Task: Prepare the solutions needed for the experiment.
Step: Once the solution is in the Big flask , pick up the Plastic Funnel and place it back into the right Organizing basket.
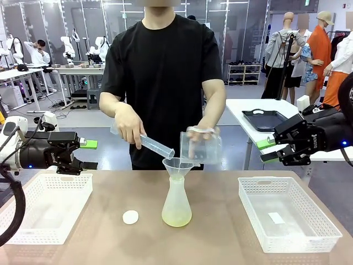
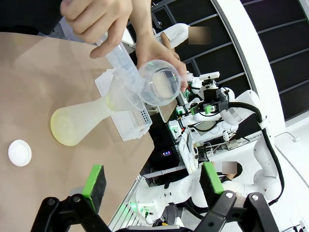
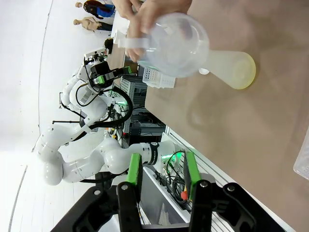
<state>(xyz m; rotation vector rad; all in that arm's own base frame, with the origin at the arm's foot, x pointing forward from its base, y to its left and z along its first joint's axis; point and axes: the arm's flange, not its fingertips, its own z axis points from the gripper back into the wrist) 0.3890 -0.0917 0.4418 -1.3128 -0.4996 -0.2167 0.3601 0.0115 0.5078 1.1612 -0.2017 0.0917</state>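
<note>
We can read no txt, labels, brands or nos. anywhere; any marks on the measuring cylinder (image 1: 156,146) are too faint to make out; the white slip (image 1: 276,218) in the basket (image 1: 325,234) is too small to tell.

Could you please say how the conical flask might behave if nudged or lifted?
The flask likely resists tipping on its wide base, but the funnel in its neck could topple. With little solution inside, it seems light and may slide.

Pale yellow-green solutions (image 1: 176,221) tint a translucent white flask (image 1: 176,194) on brown table (image 1: 220,234).
</note>
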